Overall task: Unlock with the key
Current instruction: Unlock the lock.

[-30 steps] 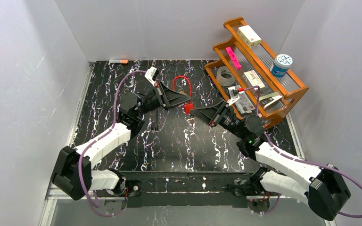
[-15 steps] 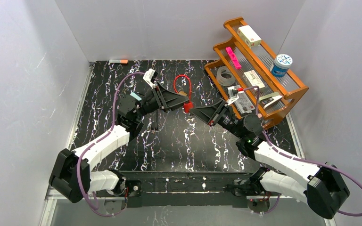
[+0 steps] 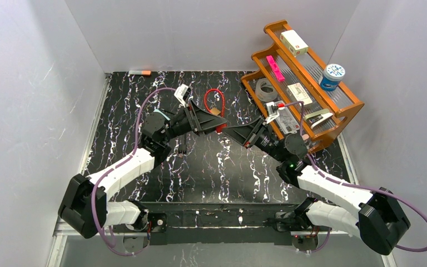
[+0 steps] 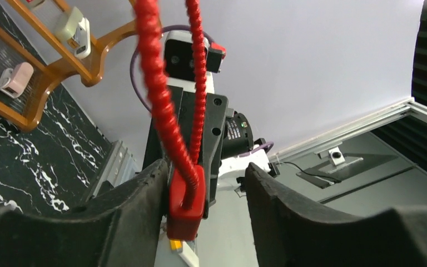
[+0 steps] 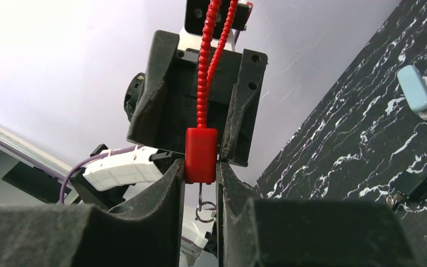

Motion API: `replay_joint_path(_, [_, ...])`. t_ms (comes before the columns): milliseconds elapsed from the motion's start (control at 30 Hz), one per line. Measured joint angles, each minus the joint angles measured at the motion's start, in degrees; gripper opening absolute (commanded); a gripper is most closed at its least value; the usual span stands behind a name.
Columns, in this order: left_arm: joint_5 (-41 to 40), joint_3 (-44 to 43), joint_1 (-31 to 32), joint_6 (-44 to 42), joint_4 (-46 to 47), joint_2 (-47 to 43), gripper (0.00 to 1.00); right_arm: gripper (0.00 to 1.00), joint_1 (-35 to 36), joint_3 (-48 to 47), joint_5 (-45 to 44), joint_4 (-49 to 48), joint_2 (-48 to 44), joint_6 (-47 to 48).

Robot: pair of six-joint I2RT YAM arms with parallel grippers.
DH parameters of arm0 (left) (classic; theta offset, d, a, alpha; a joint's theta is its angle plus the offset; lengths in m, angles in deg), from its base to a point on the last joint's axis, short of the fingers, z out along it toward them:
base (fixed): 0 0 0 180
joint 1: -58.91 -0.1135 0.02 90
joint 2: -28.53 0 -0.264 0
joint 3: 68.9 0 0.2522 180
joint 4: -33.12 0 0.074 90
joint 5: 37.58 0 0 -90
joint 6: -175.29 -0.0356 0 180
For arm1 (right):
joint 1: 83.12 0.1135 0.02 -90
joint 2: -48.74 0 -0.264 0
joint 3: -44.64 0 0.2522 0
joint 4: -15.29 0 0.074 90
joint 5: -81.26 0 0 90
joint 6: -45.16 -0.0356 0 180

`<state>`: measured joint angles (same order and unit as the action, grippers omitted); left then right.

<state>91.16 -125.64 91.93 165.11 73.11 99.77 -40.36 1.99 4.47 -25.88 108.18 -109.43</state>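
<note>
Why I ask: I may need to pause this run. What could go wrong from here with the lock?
1. Only the right gripper pinches the red lock body, near its lower end; the left gripper has its jaws open around it, so the lock may twist or slip.
2. The red cable runs between the left jaws and could snag.
3. The metal ring hangs down between the right jaws, probably hard to reach.

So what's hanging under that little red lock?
A thin metal stem with a small ring, likely the key. The right claw pinches the red lock, its fingers on its sides, leaving the underside open.
</note>
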Motion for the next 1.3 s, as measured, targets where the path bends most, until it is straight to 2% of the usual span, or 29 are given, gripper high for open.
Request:
replay_joint_path(67, [0.02,0.00,0.57,-0.52,-0.59,0.13,0.53,0.11,0.02,0.00,0.00,0.83,0.09,0.02])
replay_joint_path(100, [0.09,0.00,0.55,-0.74,-1.09,0.15,0.50,0.11,0.02,-0.02,0.00,1.07,0.15,0.07])
replay_joint_path(133, [0.04,0.00,0.55,-0.90,-1.44,0.17,0.40,0.11,0.02,-0.04,0.00,1.29,0.20,0.07])
replay_joint_path(267, [-0.13,0.00,0.55,-1.66,-2.64,0.48,0.18,0.11,0.07,-0.13,0.07,1.42,0.20,-0.09])
replay_joint_path(433, [-0.35,-0.02,0.48,-2.32,-3.15,0.76,0.03,0.13,0.07,-0.24,-0.13,1.95,0.17,-0.39])
replay_joint_path(467, [-0.39,-0.02,0.48,-2.34,-3.19,0.76,0.00,0.19,0.07,-0.26,-0.22,2.05,0.17,-0.39])
replay_joint_path(567, [-0.48,-0.02,0.48,-2.71,-3.30,0.76,0.00,0.55,0.07,-0.28,-0.26,2.34,0.15,-0.39])
replay_joint_path(600, [-0.57,-0.02,0.48,-2.82,-3.48,0.76,0.00,0.64,0.07,-0.28,-0.37,2.40,0.11,-0.46])
replay_joint_path(667, [-0.70,-0.02,0.48,-2.82,-4.15,0.74,0.00,0.69,0.04,-0.31,-0.63,2.69,-0.17,-0.44])
replay_joint_path(833, [-1.31,-0.02,0.87,-3.21,-5.42,0.44,0.00,0.64,0.00,1.42,-1.31,2.54,-3.74,0.37])
replay_joint_path(1033, [-2.71,-0.02,0.92,-4.63,-5.64,-0.42,0.00,0.66,0.00,3.78,0.72,2.14,-6.32,2.08])
replay_joint_path(1200, [-3.41,-0.02,0.92,-5.29,-5.88,-0.55,0.00,0.42,0.00,3.93,2.21,2.43,-6.38,3.52])
replay_joint_path(1300, [-3.45,-0.02,0.92,-5.33,-5.88,-0.55,0.00,0.35,0.00,3.89,2.84,2.58,-6.05,4.13])
